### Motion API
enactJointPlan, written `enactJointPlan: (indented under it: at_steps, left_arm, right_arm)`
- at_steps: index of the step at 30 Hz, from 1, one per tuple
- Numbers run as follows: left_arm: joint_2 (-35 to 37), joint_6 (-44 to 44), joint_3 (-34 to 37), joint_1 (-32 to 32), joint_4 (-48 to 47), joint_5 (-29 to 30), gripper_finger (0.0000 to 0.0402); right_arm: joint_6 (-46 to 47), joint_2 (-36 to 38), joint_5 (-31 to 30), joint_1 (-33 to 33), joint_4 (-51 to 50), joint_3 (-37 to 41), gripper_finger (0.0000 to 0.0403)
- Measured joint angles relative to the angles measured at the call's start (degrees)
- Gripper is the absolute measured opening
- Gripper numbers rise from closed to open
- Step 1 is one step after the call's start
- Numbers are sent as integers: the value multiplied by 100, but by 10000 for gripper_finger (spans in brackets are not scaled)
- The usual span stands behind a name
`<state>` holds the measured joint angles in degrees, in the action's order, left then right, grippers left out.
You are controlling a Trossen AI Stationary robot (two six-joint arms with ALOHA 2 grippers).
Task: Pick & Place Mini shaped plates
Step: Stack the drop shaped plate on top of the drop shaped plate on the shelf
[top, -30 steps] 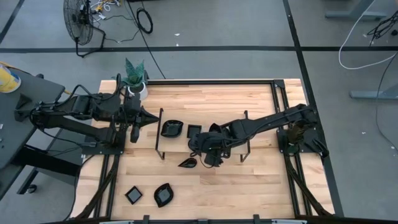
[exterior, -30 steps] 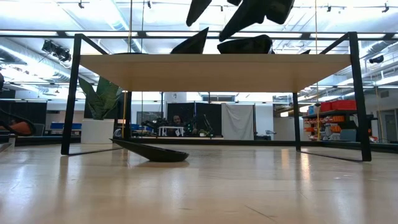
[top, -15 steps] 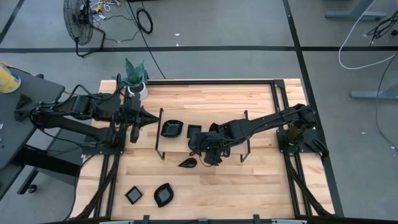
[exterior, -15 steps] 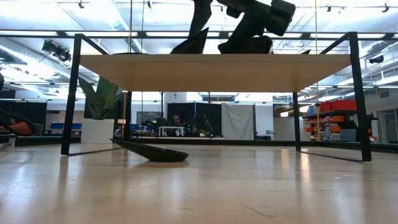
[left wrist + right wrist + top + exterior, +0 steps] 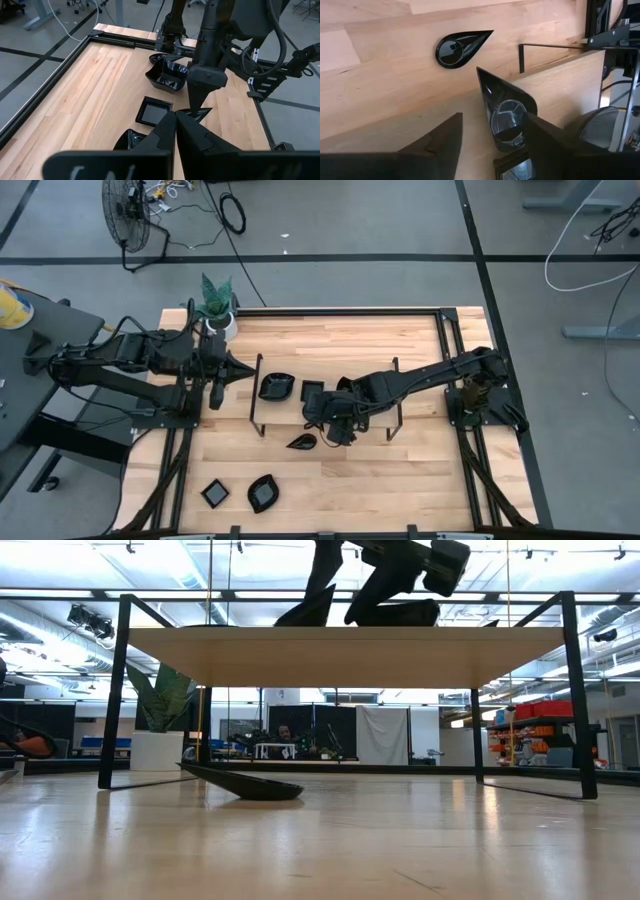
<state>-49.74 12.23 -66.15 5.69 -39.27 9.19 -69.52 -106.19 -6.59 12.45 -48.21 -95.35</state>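
A low wooden shelf (image 5: pixel 285 415) on a black wire frame stands mid-table. On it lie a wavy leaf plate (image 5: pixel 275 387), a square plate (image 5: pixel 312 391) and a teardrop plate (image 5: pixel 505 117). My right gripper (image 5: pixel 335 430) is open and reaches down onto the shelf, one finger on each side of that teardrop plate. A second teardrop plate (image 5: pixel 302 442) lies flat on the table beside the shelf. A square plate (image 5: pixel 214 493) and a leaf plate (image 5: pixel 263 492) lie near the front left. My left gripper (image 5: pixel 216 395) is shut on nothing and hangs over the table's left side. My right gripper's fingers (image 5: pixel 545 145) come from above, slanting down, and stand beside the rim (image 5: pixel 527 107) of the teardrop plate on the shelf. I cannot tell whether either finger touches it. The plate rests on the shelf top.
A white pot with a green plant (image 5: pixel 217 308) stands at the table's far left corner. Black rails (image 5: pixel 445 340) run along the table's sides. Bare wood lies open at the near right (image 5: pixel 400 485).
My right gripper has sunk from above the shelf down onto its top, around the teardrop plate, and its fingers have drawn a little closer together. The plates have stayed where they were.
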Motion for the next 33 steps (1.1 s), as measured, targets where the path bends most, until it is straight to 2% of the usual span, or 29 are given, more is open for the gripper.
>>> enactJointPlan:
  at_steps: [8, 20, 33]
  left_arm:
    - [0, 0, 0, 0, 0, 0, 16]
    - [0, 2, 0, 0, 0, 10, 16]
    - [0, 17, 0, 2, 0, 18, 16]
  right_arm:
    - [-15, 0, 0, 2, -2, 0, 148]
    - [-149, 0, 153, 136, -2, -2, 79]
    - [-151, -12, 153, 166, 181, -5, 30]
